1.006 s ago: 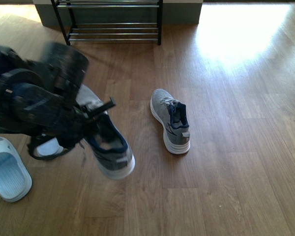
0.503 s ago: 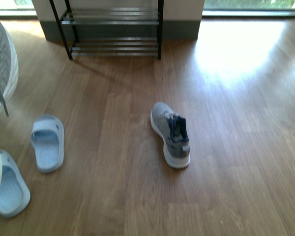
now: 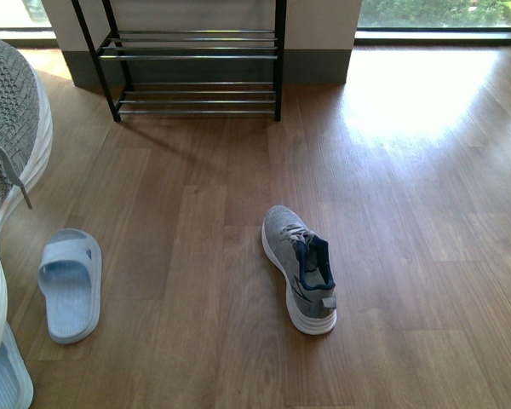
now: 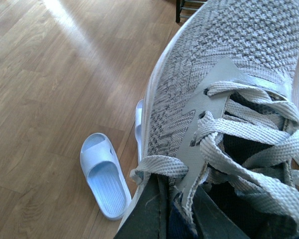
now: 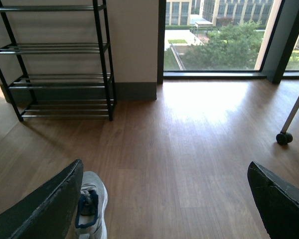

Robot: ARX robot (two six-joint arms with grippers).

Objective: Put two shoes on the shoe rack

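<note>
The left gripper point(image 4: 177, 214) pinches one shoe point(image 4: 229, 64) by its collar above the floor point(image 4: 50, 74), while the right gripper point(image 5: 159, 204) hangs spread wide, the other shoe point(image 5: 92, 206) on the floor near it and the rack point(image 5: 60, 50) ahead.

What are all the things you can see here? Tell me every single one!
floor sneaker: one, grey with white sole, mid-floor
held sneaker: one, grey with white sole, up in the left gripper
slippers: two, pale blue, floor at the left; the nearer is cut off by the picture edge
shoe rack: one, black frame, silver bars, against the far wall
floor: one, brown wood
windows: several, trees outside, right and left of the rack
caster wheels: two, black, by the windows
left gripper: one, black, shut on the sneaker
right gripper: one, black, open, empty
</note>
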